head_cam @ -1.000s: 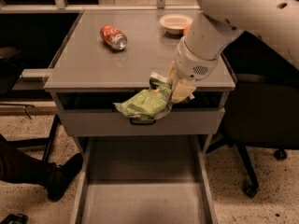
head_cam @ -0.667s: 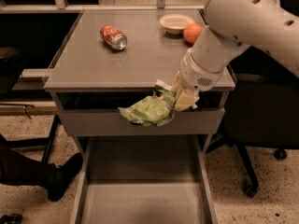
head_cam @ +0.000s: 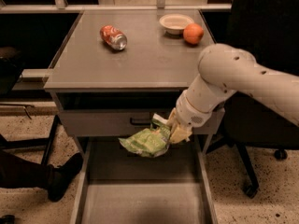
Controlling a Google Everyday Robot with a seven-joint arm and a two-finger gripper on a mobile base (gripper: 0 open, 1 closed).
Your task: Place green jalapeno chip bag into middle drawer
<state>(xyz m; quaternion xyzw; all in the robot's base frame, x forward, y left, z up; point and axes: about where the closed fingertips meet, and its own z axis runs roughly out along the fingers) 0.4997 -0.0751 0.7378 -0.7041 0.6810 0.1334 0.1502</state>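
We see our end effector (head_cam: 170, 128) just in front of the bench (head_cam: 154, 59), below its top edge, clamped on the right end of the green jalapeno chip bag (head_cam: 144, 142). The bag hangs in the air, its long axis running leftward and slightly down from the grip, in front of the grey drawer front (head_cam: 103, 122). The middle drawer (head_cam: 140, 202) lies pulled open directly beneath, its floor bare. We judge the coming move to be a plain descent: the bag sits over the tray's rear part, between its side walls, so lowering before release should land it inside
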